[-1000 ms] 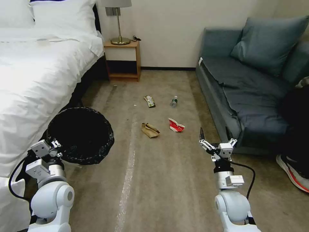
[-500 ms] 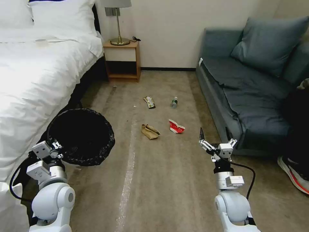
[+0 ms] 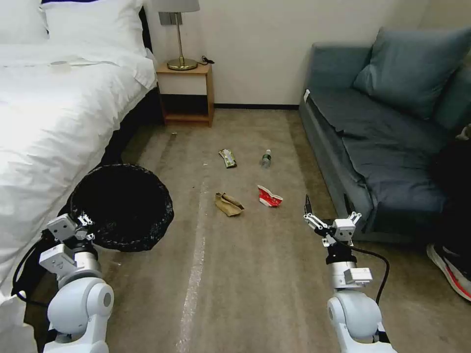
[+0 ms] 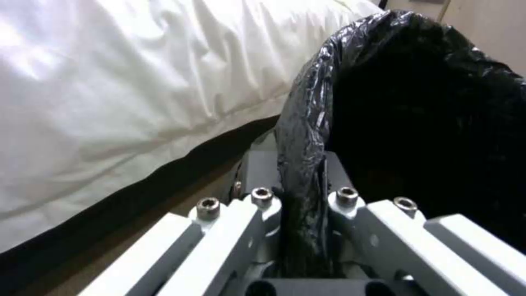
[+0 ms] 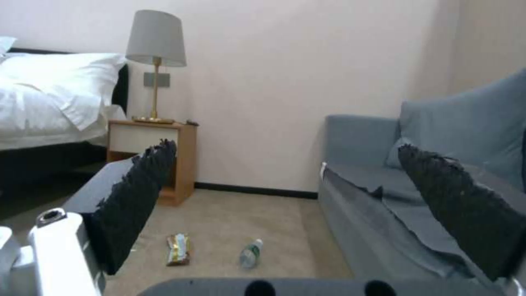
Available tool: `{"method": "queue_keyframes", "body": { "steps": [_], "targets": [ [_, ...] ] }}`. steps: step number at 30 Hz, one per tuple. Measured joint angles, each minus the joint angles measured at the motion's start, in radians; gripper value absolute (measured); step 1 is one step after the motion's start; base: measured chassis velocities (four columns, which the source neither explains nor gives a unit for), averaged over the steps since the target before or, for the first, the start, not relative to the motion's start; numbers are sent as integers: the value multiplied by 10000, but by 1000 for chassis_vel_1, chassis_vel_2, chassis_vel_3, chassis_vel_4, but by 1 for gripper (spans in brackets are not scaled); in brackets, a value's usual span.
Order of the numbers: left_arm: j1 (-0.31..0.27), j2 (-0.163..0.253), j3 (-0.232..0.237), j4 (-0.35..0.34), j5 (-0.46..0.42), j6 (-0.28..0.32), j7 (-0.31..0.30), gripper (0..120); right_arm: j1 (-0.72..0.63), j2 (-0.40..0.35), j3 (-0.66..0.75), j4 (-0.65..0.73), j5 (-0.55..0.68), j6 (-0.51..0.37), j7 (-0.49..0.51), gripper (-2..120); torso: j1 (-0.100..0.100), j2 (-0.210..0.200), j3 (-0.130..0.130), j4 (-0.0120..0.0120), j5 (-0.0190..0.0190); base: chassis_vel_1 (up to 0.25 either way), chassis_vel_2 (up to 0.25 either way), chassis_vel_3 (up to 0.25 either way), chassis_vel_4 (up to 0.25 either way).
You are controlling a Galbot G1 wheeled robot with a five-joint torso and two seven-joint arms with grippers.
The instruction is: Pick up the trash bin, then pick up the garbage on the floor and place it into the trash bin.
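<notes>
The trash bin [image 3: 120,206], lined with a crinkled black bag, hangs low at the left beside the bed. My left gripper [image 3: 81,223] is shut on its near rim; in the left wrist view the fingers [image 4: 257,205] clamp the black liner of the trash bin [image 4: 427,123]. The garbage lies on the carpet ahead: a brown paper bag [image 3: 228,204], a red-and-white carton [image 3: 269,196], a snack wrapper [image 3: 227,158] and a small bottle [image 3: 265,159]. My right gripper [image 3: 331,216] is open and empty, raised short of the carton. Wrapper [image 5: 178,248] and bottle [image 5: 250,253] show between its fingers.
A white bed [image 3: 44,113] runs along the left. A wooden nightstand [image 3: 186,93] with a lamp stands at the far wall. A blue-grey sofa [image 3: 373,142] lines the right side. A person's shoe [image 3: 449,269] rests at the right edge.
The whole view has shifted a little, so the litter sits slightly lower in the picture. Both grippers keep their poses, and the left one still holds the bin.
</notes>
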Motion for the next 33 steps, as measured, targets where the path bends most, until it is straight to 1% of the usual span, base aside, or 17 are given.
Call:
{"method": "queue_keyframes", "body": {
  "steps": [10,16,27,33],
  "targets": [
    [-29,-18,-13,64,-6,-72,-5,4,-3,36,-6,-22,-21,0,0,100,0,0,0,0,0,-38,40,46,-30],
    [-38,-42,6,63,17,-84,-1,4,-20,65,-33,-44,-50,9,-2,100,0,0,0,0,0,0,0,0,0],
    [-150,-93,166,46,100,-91,9,4,69,75,-47,-104,-65,13,-9,100,-1,0,0,0,0,-19,24,25,-29],
    [-226,-110,244,54,190,-90,4,4,85,149,-44,-173,-67,85,-53,100,-1,0,0,0,1,-69,54,62,-60]
  ]
}}
